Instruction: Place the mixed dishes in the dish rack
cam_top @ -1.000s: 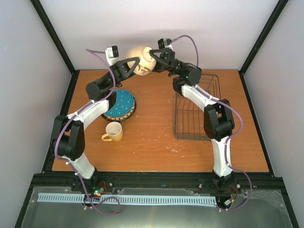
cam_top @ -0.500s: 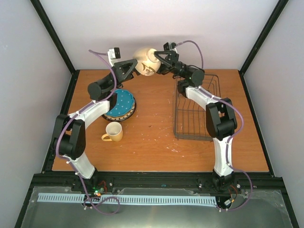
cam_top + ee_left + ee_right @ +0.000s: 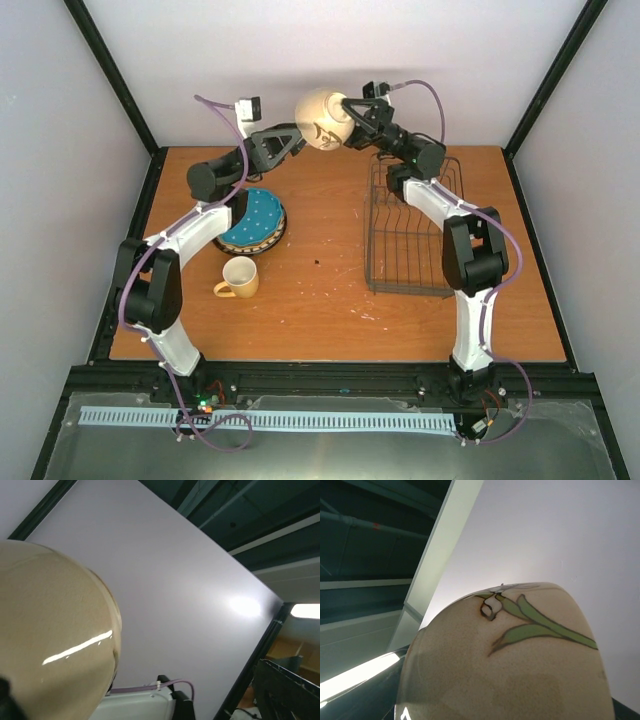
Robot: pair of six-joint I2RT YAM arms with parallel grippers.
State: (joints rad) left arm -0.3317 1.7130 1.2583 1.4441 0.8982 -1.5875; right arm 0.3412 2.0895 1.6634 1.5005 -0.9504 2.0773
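1. Cream bowl point(image 3: 322, 118), pinched at one side by the right gripper point(image 3: 346, 112), is held aloft over the far edge of the table point(image 3: 330, 300), well above the dish rack point(image 3: 405, 240).
2. Left gripper point(image 3: 288, 143) is seen just beside the bowl, jaws spread wide, nothing held.
3. A slip is judged the main risk: glazed ware is carried by one gripper only, and a quick swing could shake it loose onto the rack wires.
4. A knock from the left gripper is also possible, as the gap looks slight.
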